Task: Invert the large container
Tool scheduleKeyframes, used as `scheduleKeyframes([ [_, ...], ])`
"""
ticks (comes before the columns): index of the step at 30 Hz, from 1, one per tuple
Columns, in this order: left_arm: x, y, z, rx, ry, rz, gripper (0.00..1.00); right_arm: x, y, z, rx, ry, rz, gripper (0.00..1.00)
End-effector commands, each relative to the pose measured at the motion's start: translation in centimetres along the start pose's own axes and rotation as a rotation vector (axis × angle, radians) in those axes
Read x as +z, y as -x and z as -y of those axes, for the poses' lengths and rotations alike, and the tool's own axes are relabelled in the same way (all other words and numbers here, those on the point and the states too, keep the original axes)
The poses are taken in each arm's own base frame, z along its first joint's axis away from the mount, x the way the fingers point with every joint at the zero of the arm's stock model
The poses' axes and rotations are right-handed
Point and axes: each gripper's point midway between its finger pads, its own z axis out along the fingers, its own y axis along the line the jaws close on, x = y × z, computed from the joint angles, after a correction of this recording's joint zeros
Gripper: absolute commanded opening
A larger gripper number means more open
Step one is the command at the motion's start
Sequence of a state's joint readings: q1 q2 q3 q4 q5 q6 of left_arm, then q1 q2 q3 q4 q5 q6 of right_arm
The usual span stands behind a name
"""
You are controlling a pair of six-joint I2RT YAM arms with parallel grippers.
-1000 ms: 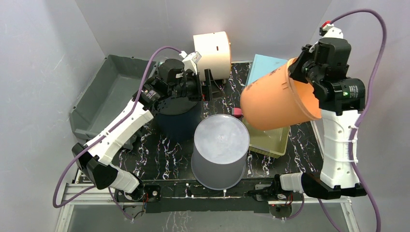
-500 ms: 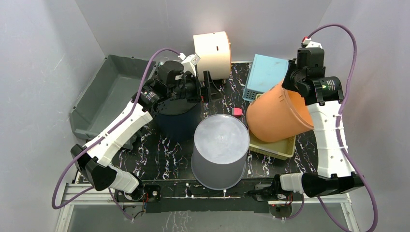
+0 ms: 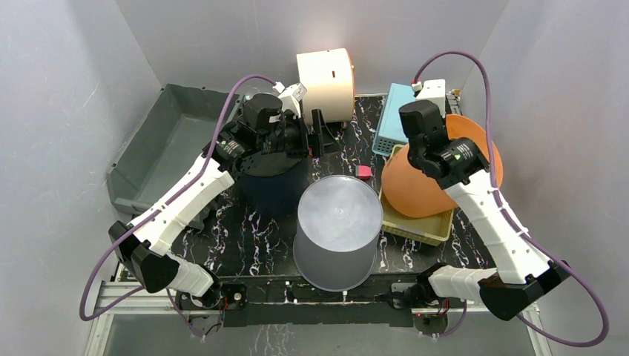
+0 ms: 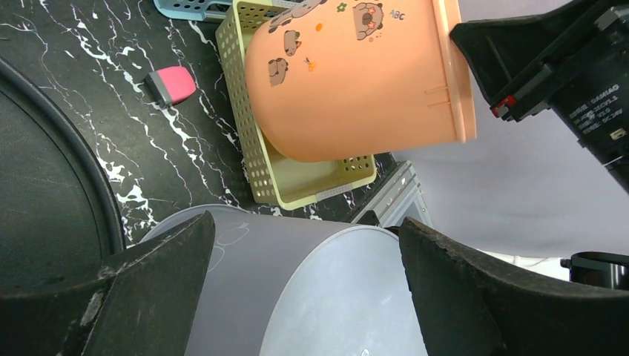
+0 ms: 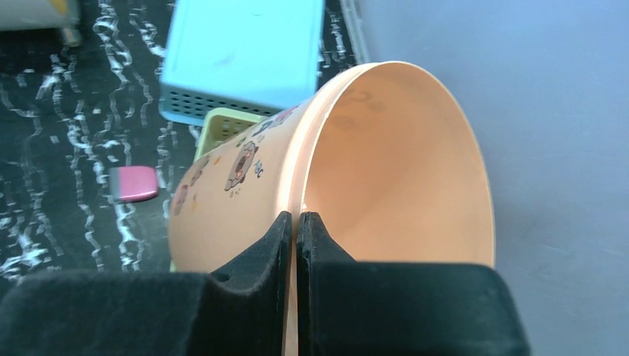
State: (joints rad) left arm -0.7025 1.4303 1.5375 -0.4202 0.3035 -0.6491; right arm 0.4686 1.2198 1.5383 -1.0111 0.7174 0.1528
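Note:
The orange bucket with cartoon prints lies tilted over the yellow basket, its mouth turned to the right and back. My right gripper is shut on its rim, one finger inside and one outside, as the right wrist view shows. The bucket also shows in the left wrist view. My left gripper is open and empty, above the table behind the grey bucket, which stands upside down at the centre front.
A dark navy bucket stands under my left arm. A grey bin is at the left. A cream cylinder lies at the back. A light blue basket is behind the yellow one. A pink eraser lies on the table.
My right arm has lowered the orange bucket onto the yellow basket and swung its wrist left and to the front, turning the bucket's mouth more upward. The left arm has not moved.

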Motion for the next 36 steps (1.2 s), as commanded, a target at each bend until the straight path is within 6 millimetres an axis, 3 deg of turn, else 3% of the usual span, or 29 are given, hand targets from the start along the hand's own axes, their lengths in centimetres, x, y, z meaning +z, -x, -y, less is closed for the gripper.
scheduleKeyframes([
  [1,-0.8,0.5,0.9,0.008,-0.021,0.018,0.94,-1.7,0.5,3.9,-0.041,-0.176,0.076,0.00],
  [6,0.0,0.3,0.4,0.007,-0.010,0.004,0.94,-1.5,-0.3,1.3,-0.019,-0.027,0.047,0.00],
  [8,0.2,0.5,0.3,0.018,-0.003,0.006,0.94,-1.3,-0.9,0.3,-0.033,0.013,0.007,0.13],
  [11,0.1,0.8,0.6,0.027,-0.004,0.008,0.94,-2.1,0.2,0.2,-0.009,0.053,0.034,0.42],
  [16,0.0,0.6,0.6,0.018,-0.010,0.012,0.95,-3.3,3.0,-0.2,0.023,0.115,0.076,0.63],
  [19,0.0,0.5,0.6,0.013,-0.010,0.001,0.95,-3.5,3.7,-0.3,0.038,0.117,0.070,0.70],
  [21,-0.2,0.6,0.6,0.019,-0.003,0.002,0.95,-3.7,4.1,0.0,0.029,0.106,0.064,0.83],
  [24,-0.6,0.9,0.7,0.030,0.003,0.013,0.95,-4.3,5.2,-0.1,0.051,0.129,0.086,0.87],
  [29,-0.3,0.8,0.8,0.022,-0.009,0.004,0.95,-5.2,6.6,0.1,0.114,0.140,0.100,0.83],
  [31,-0.1,0.8,0.9,0.012,-0.013,0.001,0.94,-4.9,6.3,1.5,0.142,0.050,0.095,0.82],
  [33,0.0,0.8,0.9,0.003,0.000,-0.005,0.94,-4.5,5.5,3.8,0.170,-0.074,0.095,0.95],
  [36,-0.1,0.8,1.0,0.015,0.009,-0.015,0.94,-3.2,4.2,3.9,0.178,-0.020,0.058,0.98],
])
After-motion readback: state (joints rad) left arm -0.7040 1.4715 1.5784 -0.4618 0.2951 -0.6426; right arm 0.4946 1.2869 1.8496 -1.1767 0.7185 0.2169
